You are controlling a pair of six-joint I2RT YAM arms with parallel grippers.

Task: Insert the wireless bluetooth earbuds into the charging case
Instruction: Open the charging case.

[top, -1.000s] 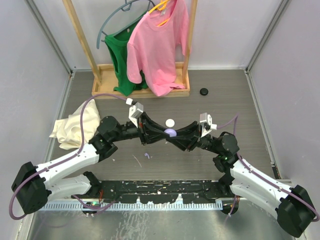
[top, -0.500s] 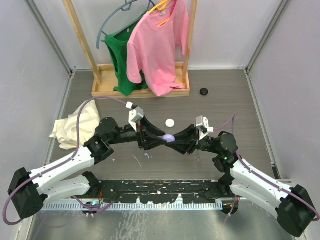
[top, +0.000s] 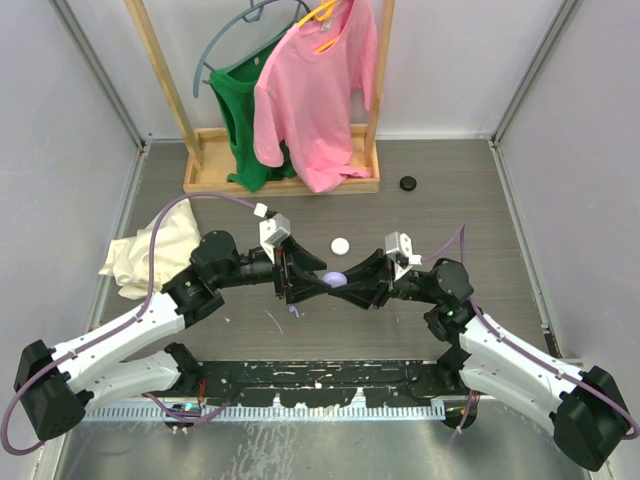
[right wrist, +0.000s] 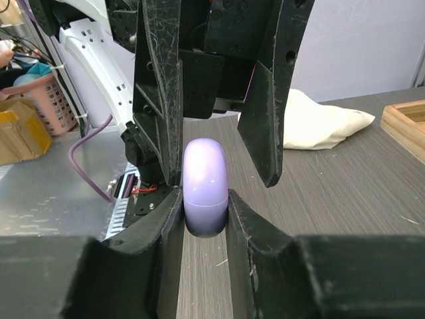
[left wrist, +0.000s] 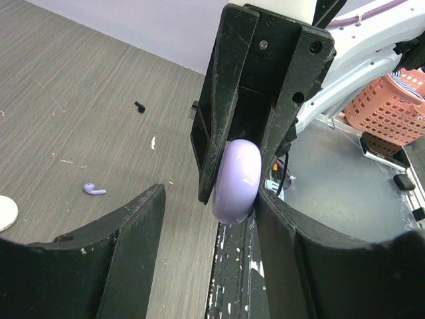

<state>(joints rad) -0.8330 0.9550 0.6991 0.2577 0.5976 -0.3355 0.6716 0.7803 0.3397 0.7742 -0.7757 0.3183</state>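
Right wrist view: your right hand [right wrist: 204, 199] clamps the lilac charging case [right wrist: 204, 169]; your left hand [left wrist: 211, 196] is spread wide around it.

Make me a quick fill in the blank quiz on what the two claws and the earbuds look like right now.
1. The right claw is shut on the ____ charging case.
2. The left claw, its fingers either side of that case, stands ____.
3. In the left wrist view, the tiny earbud lying beyond the lilac earbud is ____.
Missing words: lilac; open; black.
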